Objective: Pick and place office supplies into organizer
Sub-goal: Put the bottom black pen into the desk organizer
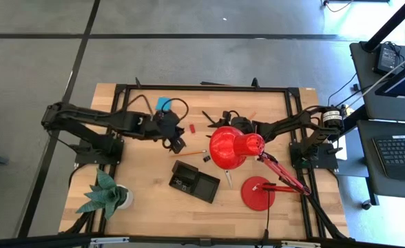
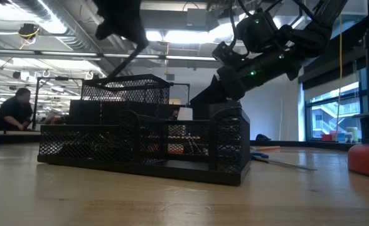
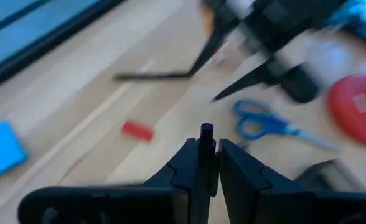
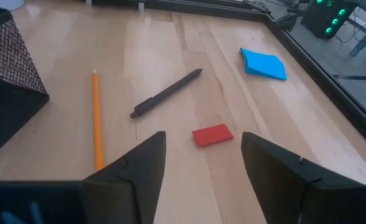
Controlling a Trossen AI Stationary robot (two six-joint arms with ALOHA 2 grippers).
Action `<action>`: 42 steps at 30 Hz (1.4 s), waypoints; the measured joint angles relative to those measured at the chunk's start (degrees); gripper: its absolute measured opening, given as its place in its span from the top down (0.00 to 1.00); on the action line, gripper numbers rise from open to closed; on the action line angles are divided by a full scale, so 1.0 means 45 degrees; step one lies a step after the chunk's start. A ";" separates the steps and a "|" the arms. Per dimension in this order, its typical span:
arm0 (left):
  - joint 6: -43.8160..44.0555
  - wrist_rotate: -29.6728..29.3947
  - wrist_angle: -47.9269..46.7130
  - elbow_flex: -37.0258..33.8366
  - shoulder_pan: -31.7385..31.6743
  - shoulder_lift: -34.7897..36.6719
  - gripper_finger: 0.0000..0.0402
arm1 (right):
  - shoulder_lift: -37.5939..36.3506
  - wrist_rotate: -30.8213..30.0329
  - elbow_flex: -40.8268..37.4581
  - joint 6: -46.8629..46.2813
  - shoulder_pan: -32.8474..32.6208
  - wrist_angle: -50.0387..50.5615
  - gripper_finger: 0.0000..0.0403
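Left pincer (image 3: 206,163) clamped narrow on thin black pen (image 3: 206,134), held upright above counter (image 1: 147,172), apparently for transfer to organizer (image 1: 195,181), which sits toward 5 o'clock from it in high view.

Right pincer (image 4: 201,165) partly open, empty, hovering over red piece (image 4: 212,135) (likely lining up next pick).

Loose on counter: second black pen (image 4: 166,93), pencil (image 4: 96,118), blue sticky-note pad (image 4: 263,64), scissors (image 3: 267,123).

Obstruction: red lamp (image 1: 235,147) stands at 2 o'clock of organizer, overhanging right arm.
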State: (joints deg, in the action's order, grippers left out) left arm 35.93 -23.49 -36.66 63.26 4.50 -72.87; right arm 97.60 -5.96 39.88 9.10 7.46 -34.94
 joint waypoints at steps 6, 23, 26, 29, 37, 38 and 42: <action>-0.1318 0.0596 0.2296 0.0003 0.0819 0.0390 0.88 | 0.0000 0.0000 0.0000 -0.0040 0.0123 0.0039 0.47; -0.4156 0.3246 0.4199 0.0000 0.2258 -0.1767 0.88 | 0.0000 0.0002 0.0000 -0.0335 0.0141 0.0076 0.47; -0.4169 0.3334 0.4151 0.0000 0.2192 -0.2213 0.88 | 0.0000 0.0005 0.0000 -0.0340 0.0141 0.0078 0.47; -0.4310 0.3907 0.4239 0.0000 0.2097 -0.2667 0.88 | 0.0000 0.0005 0.0000 -0.0340 0.0141 0.0112 0.47; -0.4509 0.4930 0.4204 0.0000 0.1661 -0.3637 0.88 | 0.0000 0.0005 0.0000 -0.0345 0.0141 0.0131 0.47; -0.4575 0.5024 0.4190 0.0000 0.1609 -0.3703 0.88 | 0.0000 0.0005 0.0000 -0.0345 0.0141 0.0131 0.47; -0.4825 0.5243 0.4120 0.0000 0.1481 -0.3858 0.88 | 0.0000 0.0007 0.0000 -0.0345 0.0141 0.0142 0.47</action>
State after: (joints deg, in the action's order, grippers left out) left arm 14.22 0.11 -18.12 63.26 11.17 -90.24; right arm 97.60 -5.93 39.88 7.55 8.10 -34.30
